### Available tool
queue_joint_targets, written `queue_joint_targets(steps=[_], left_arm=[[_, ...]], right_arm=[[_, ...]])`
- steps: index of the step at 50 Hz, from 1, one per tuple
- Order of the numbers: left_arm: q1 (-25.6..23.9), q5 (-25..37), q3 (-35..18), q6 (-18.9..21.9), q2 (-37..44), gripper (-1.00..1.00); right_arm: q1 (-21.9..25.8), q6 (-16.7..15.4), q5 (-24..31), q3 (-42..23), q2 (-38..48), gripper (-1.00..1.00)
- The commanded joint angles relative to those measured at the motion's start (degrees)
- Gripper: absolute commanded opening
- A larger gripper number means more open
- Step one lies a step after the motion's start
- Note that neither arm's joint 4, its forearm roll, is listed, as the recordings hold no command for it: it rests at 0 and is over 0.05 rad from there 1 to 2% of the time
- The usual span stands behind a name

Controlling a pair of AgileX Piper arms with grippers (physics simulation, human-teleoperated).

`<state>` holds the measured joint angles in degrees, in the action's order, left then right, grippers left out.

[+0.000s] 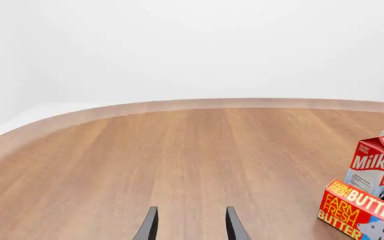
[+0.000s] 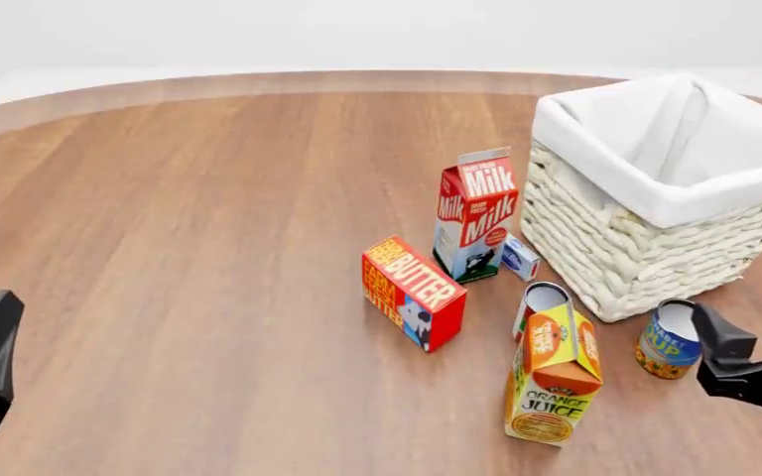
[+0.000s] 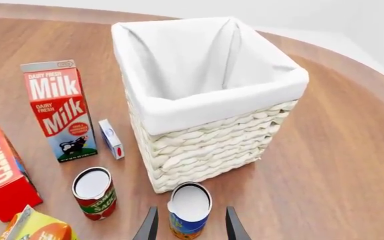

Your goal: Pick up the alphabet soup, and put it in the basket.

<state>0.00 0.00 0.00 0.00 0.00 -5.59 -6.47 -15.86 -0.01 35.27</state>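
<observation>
The alphabet soup (image 3: pixel 188 211) stands upright just ahead of the right hand (image 3: pixel 189 227), between its spread fingers, beside the basket (image 3: pixel 205 145); the left hand (image 1: pixel 190 225), also spread, is far off.

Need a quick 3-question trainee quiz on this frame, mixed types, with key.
1. True or false: the alphabet soup is already inside the basket.
2. Which gripper is nearest the soup? A) left gripper B) right gripper
3. Fill in: the carton standing beside the basket reads ____.

Key: 1 false, it stands on the table in front of the basket. 2 B, open fingers straddle it. 3 Milk, on the milk carton.
</observation>
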Motion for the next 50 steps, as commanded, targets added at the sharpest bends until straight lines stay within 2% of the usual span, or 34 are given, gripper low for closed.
queue_joint_targets(steps=[1,18,41,50], left_arm=[[0.00,0.00,0.00,0.00,0.00,1.00],[0.00,0.00,0.00,0.00,0.00,1.00],[0.00,0.00,0.00,0.00,0.00,1.00],[0.00,0.00,0.00,0.00,0.00,1.00]], right_arm=[[-0.23,0.19,-3.13,0.01,4.01,1.00],[-0.73,0.85,-2.91,0.01,5.08,1.00],[-0.78,1.26,-12.54,0.01,15.81,1.00],[-0.66,1.40,-14.51,0.01,18.15,1.00]])
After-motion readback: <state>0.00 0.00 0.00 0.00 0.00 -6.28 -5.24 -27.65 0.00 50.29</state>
